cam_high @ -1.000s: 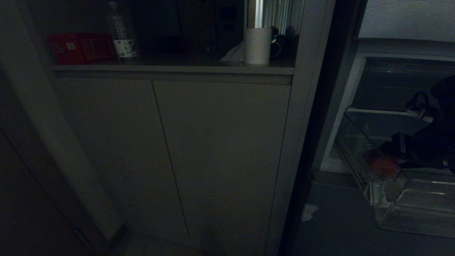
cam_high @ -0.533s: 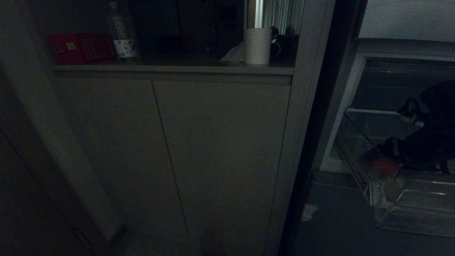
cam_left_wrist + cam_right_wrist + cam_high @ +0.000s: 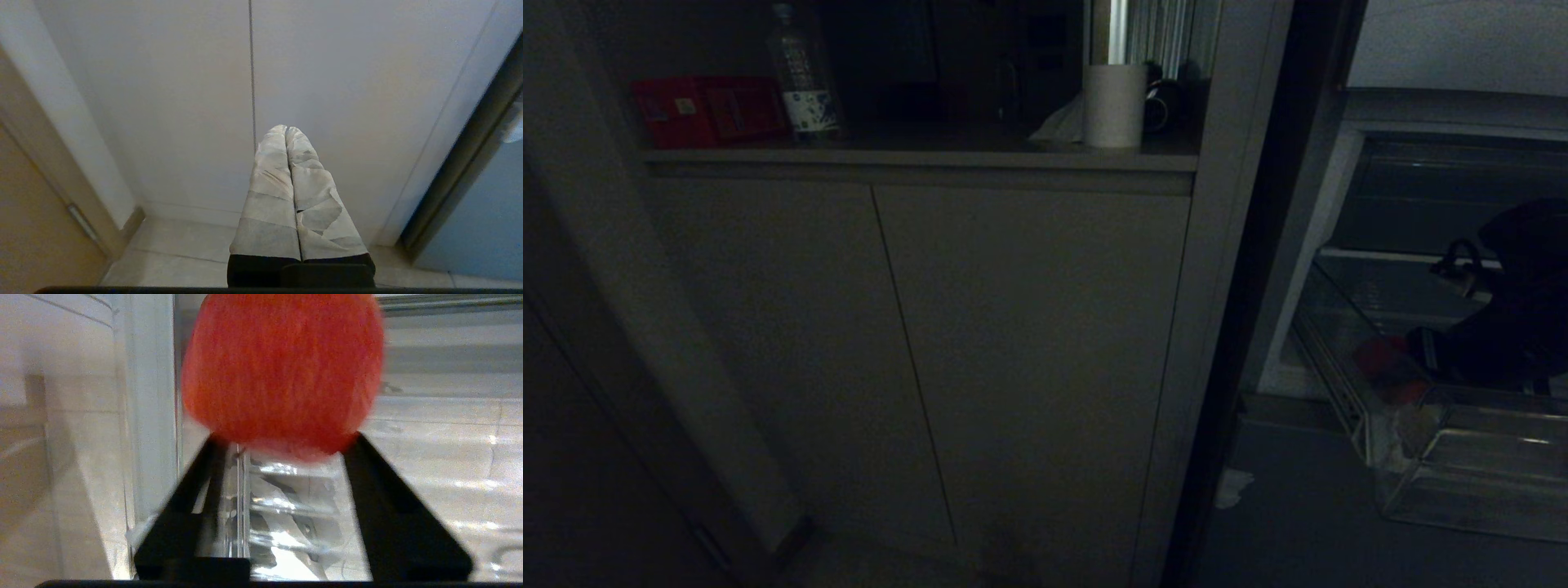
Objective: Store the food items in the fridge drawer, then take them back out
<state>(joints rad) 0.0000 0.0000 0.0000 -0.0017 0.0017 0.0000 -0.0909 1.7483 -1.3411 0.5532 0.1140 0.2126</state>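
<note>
A round red-orange food item point(image 3: 282, 367) sits at the tips of my right gripper point(image 3: 284, 437), whose black fingers point(image 3: 369, 469) press against its two lower sides. In the head view that gripper point(image 3: 1409, 359) reaches into the left end of the clear fridge drawer point(image 3: 1470, 482), pulled out at the far right, with the red food item point(image 3: 1380, 359) at its tip. The drawer's ribbed clear floor point(image 3: 286, 522) shows below the fingers. My left gripper point(image 3: 286, 130) hangs parked in front of a cabinet door, its taped fingers pressed together and empty.
The pale cabinet doors point(image 3: 1029, 351) fill the middle. On the counter above stand a bottle point(image 3: 800, 77), a red box point(image 3: 707, 110) and a paper roll point(image 3: 1114, 104). A flat fridge shelf point(image 3: 1388, 256) lies above the drawer. A white scrap point(image 3: 1232, 487) sticks to the fridge front below the drawer.
My right arm has sunk lower over the drawer, and its fingers have closed in on the red food item. The left arm has not moved.
</note>
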